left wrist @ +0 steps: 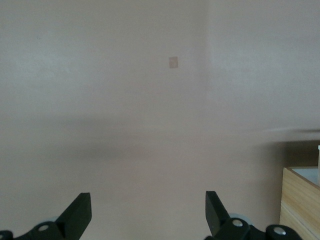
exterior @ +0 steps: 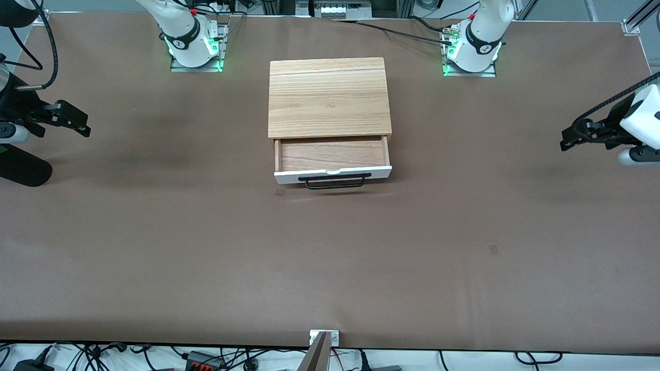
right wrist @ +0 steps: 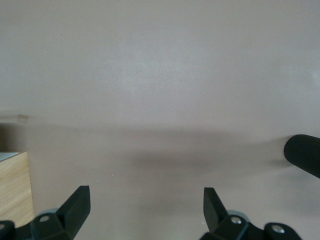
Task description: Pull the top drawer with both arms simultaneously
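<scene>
The top drawer [exterior: 332,154] stands pulled out of a light wood cabinet [exterior: 330,98] at mid table. Its reddish-brown inside is bare. Its white front [exterior: 361,172] with a small notch carries the long black bar handle [exterior: 337,181]. My left gripper [exterior: 567,138] is open and empty, over the table at the left arm's end, well away from the drawer. My right gripper [exterior: 82,123] is open and empty over the right arm's end. Each wrist view shows its open gripper [left wrist: 148,205] [right wrist: 146,200] over bare table, with a cabinet corner [left wrist: 300,200] [right wrist: 14,185] at the edge.
The brown table [exterior: 330,257] bears two small tape patches [exterior: 279,192] [exterior: 493,249]. A black ribbed cylinder [exterior: 20,172] lies at the right arm's end and also shows in the right wrist view [right wrist: 305,155]. A metal bracket [exterior: 324,337] and cables sit along the edge nearest the front camera.
</scene>
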You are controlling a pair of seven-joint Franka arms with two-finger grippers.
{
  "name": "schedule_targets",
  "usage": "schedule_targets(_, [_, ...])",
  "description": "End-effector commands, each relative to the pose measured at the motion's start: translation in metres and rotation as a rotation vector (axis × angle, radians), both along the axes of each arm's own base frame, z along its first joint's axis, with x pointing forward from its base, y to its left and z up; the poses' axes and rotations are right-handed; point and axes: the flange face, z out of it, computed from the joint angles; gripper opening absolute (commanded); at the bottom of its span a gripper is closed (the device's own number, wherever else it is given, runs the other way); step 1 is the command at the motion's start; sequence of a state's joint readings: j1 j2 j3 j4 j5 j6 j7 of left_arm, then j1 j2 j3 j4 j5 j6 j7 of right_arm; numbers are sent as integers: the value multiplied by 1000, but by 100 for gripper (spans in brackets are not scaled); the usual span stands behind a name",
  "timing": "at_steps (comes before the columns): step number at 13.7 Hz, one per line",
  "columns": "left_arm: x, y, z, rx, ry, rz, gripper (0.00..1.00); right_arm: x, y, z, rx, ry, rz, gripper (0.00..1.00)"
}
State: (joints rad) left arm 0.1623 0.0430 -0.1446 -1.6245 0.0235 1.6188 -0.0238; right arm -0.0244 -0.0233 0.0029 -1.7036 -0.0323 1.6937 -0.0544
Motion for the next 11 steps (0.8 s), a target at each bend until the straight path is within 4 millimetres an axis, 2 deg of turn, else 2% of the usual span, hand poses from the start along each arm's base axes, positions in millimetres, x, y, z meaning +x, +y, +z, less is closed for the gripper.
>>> schedule_targets(1, [-6, -5, 8, -10, 3, 3, 100, -9, 3, 1, 15, 5, -13, 100])
schedule_targets(3, [-6, -6, 12, -8, -7, 3, 100, -11, 3, 2, 15, 11, -7, 100])
schedule_targets(6, [-5, 5, 14, -8, -12, 21, 100, -14, 3, 3, 13, 9, 2, 100])
schedule_targets(9, [-4, 7, 13, -12, -9, 11, 100, -28, 3, -6, 12, -25, 4, 100])
schedule_targets(11, [-4, 7, 13, -14, -9, 14, 100, -28, 3, -6, 9, -30, 4, 100])
